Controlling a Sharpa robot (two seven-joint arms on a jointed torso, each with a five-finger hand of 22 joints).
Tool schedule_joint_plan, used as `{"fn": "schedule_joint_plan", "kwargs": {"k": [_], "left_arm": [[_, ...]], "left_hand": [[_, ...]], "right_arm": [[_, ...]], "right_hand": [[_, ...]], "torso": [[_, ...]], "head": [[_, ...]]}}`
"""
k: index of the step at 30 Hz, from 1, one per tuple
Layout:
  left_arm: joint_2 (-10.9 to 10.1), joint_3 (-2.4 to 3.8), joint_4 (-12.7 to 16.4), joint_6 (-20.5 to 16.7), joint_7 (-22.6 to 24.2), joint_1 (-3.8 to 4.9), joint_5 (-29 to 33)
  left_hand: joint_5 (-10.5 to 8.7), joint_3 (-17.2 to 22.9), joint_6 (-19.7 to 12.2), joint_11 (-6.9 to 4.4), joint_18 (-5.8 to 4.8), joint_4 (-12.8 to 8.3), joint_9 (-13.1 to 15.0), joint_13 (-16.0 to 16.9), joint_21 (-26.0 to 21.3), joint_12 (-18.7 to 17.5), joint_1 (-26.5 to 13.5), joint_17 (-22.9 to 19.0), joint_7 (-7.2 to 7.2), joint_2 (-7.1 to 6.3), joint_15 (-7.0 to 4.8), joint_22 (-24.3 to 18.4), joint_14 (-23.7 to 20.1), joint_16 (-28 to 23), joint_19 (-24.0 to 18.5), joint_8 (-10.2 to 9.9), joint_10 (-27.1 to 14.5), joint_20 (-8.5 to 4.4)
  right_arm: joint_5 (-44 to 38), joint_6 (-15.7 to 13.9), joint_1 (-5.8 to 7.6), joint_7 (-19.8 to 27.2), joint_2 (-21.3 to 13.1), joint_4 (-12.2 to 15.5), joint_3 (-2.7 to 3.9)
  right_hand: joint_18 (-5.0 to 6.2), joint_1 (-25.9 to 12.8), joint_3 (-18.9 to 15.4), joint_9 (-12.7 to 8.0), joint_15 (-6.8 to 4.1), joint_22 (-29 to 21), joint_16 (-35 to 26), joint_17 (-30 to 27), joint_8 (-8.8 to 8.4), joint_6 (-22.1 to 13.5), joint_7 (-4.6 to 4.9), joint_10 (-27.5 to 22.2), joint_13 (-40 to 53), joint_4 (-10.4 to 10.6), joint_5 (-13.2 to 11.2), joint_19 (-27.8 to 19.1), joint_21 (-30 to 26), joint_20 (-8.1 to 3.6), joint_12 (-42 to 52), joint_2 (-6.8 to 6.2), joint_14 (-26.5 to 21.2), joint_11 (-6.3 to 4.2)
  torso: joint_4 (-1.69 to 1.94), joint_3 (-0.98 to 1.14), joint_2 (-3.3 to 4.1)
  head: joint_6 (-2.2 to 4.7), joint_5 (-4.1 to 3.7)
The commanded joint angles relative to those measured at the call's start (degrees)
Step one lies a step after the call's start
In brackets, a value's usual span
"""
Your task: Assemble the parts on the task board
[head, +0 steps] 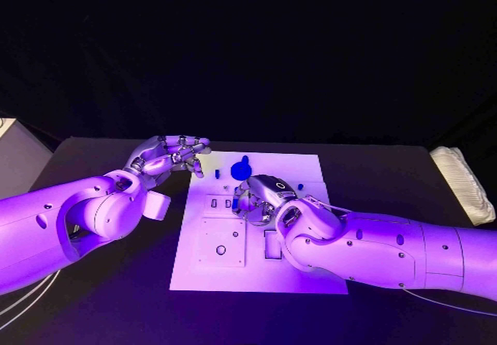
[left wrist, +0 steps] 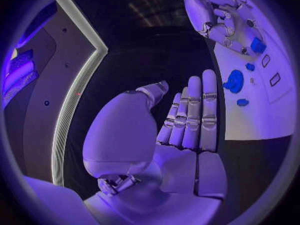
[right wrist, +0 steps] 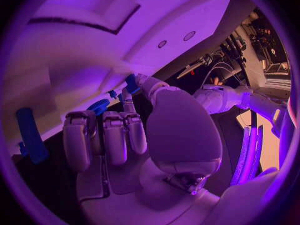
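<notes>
While the right robot hand (head: 259, 198) pinches a small blue part (right wrist: 132, 82) over the task board (head: 300, 277), the round blue part (head: 240, 170) stands just beyond its fingertips (nearer it than the left robot hand (head: 171, 153), flat-open and empty, off the board's edge).

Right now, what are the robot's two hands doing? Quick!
Left hand: open, fingers straight, holding nothing.
Right hand: pinching a small blue part over the white board.

Matt black table (head: 93, 287); glossy metallic right robot hand (head: 261, 195)
</notes>
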Motion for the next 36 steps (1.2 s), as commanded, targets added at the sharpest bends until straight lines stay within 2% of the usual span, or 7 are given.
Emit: {"fn": "schedule_joint_plan", "kwargs": {"k": [1, 8, 13, 24, 27, 29, 36], "left_arm": [[0.07, 0.02, 0.08, 1.10, 0.18, 0.03, -0.26], [0.10, 0.02, 0.03, 1.23, 0.07, 0.02, -0.26], [0.13, 0.02, -0.01, 1.24, -0.06, 0.02, -0.29], [0.54, 0.02, -0.94, 0.54, -3.69, 0.02, -4.86], [1.07, 0.02, -1.70, 0.07, -6.78, 0.03, -7.91], [1.46, 0.02, -2.39, 1.41, -9.34, 0.04, -10.28], [3.26, 0.03, -5.13, 9.59, -19.90, 0.41, -23.50]], "left_hand": [[0.06, 0.29, -0.25, 0.08, 0.80, 0.11, 0.08, 0.03, 0.13, 0.00, -0.60, -0.04, 0.95, 0.19, 0.02, 0.04, -0.45, 0.31, -0.55, 0.12, -0.20, 0.02], [0.06, 0.29, -0.25, 0.08, 0.80, 0.11, 0.08, 0.03, 0.13, 0.00, -0.60, -0.04, 0.95, 0.19, 0.02, 0.04, -0.45, 0.31, -0.55, 0.12, -0.20, 0.02], [0.06, 0.32, -0.30, 0.09, 0.80, 0.09, 0.07, 0.02, 0.22, -0.03, -0.63, -0.06, 0.96, 0.15, 0.02, 0.09, -0.48, 0.33, -0.62, 0.10, -0.24, 0.03], [-0.06, -0.32, 0.94, -1.06, 0.90, 0.58, 0.54, 1.64, 2.50, 3.66, -2.16, 1.38, 0.01, -0.55, -0.85, 1.22, 1.66, 3.56, -0.25, 1.20, 3.84, -0.51], [-0.16, -1.98, 3.25, -2.72, 0.85, 0.26, 2.30, 5.39, 6.26, 9.96, -2.60, 4.85, -1.35, -0.87, -2.27, 3.21, 4.59, 9.29, 1.51, 4.52, 6.71, -1.87], [-0.07, -3.50, 4.67, -4.07, 0.63, 0.30, 4.82, 10.66, 10.13, 17.63, -3.04, 18.88, -2.41, -0.44, -3.31, 6.49, 12.31, 22.45, 2.87, 8.43, 6.92, -2.80], [0.16, -3.67, 2.78, -6.81, -1.86, 3.33, 16.93, 28.62, 22.70, 42.80, -5.43, 37.53, -5.51, 0.11, -5.80, 22.81, 21.40, 37.77, 9.86, 21.24, 0.90, -4.86]], "right_arm": [[-0.43, 0.00, -0.03, 0.39, -0.03, -0.05, -0.01], [-0.33, -0.88, -0.03, 0.84, -0.13, -0.04, -0.01], [-0.38, -2.63, -0.04, 1.50, -0.37, 0.30, -0.01], [2.77, -8.40, 0.21, 7.24, -2.73, 3.28, 0.19], [9.15, -8.66, 1.23, 14.21, -3.90, 3.64, 0.36], [14.22, -7.84, 2.04, 18.83, -4.69, 3.54, 0.47], [34.47, -3.99, 4.88, 30.73, -8.25, 3.33, 0.81]], "right_hand": [[-0.20, -0.70, -0.79, -0.13, 0.43, 11.59, 0.10, 14.85, -0.26, -0.70, 0.13, 5.27, 14.41, 0.24, -1.66, 4.34, -0.34, 0.34, -0.26, -0.14, 5.79, 0.48], [-0.14, -0.84, -2.82, -0.54, 0.77, 11.39, 0.05, 14.74, -0.95, -2.30, 0.56, 4.60, 13.78, 0.71, -3.25, 4.24, -0.59, 0.66, -1.06, -0.63, 5.76, 0.87], [-0.07, 0.17, -8.86, -1.02, 1.20, 11.24, 0.01, 14.65, -1.58, -3.90, 1.00, 3.56, 12.83, 2.73, -6.26, 4.15, -0.84, 1.12, -2.27, -0.27, 5.74, 1.34], [-0.04, 4.88, -18.21, -1.58, 1.55, 11.20, -0.07, 14.49, -2.21, -4.68, 1.40, 3.39, 12.66, 7.87, -4.32, 4.11, -1.02, 1.49, -2.42, 1.34, 5.70, 1.70], [0.03, 6.21, -18.06, -1.62, 1.53, 10.98, -0.19, 14.25, -2.21, -4.65, 1.41, 3.31, 12.60, 7.76, -2.76, 3.98, -1.30, 1.47, -2.48, 2.25, 5.64, 1.70], [0.20, 7.85, -17.14, -1.66, 1.55, 10.48, -0.40, 13.82, -2.20, -4.62, 1.45, 3.05, 12.39, 7.36, -0.69, 3.70, -1.90, 1.48, -2.74, 2.97, 5.53, 1.72], [0.40, 9.28, -15.56, -1.56, 1.45, 9.87, -0.57, 13.49, -1.61, -3.93, 1.36, 2.85, 12.24, 6.98, 3.43, 3.34, -2.67, 1.40, -2.93, 2.97, 5.44, 1.61]], "torso": [[-0.01, -0.01, 0.01], [-0.02, -0.01, -0.02], [0.03, 0.00, 0.01], [-0.14, 0.10, -0.33], [-0.17, 0.18, -0.57], [-0.13, 0.21, -0.91], [-0.08, 0.36, -1.88]], "head": [[0.03, -0.03], [-0.01, -0.10], [-0.01, -0.14], [0.32, -0.05], [0.55, -0.05], [0.44, -0.05], [0.44, 0.17]]}}
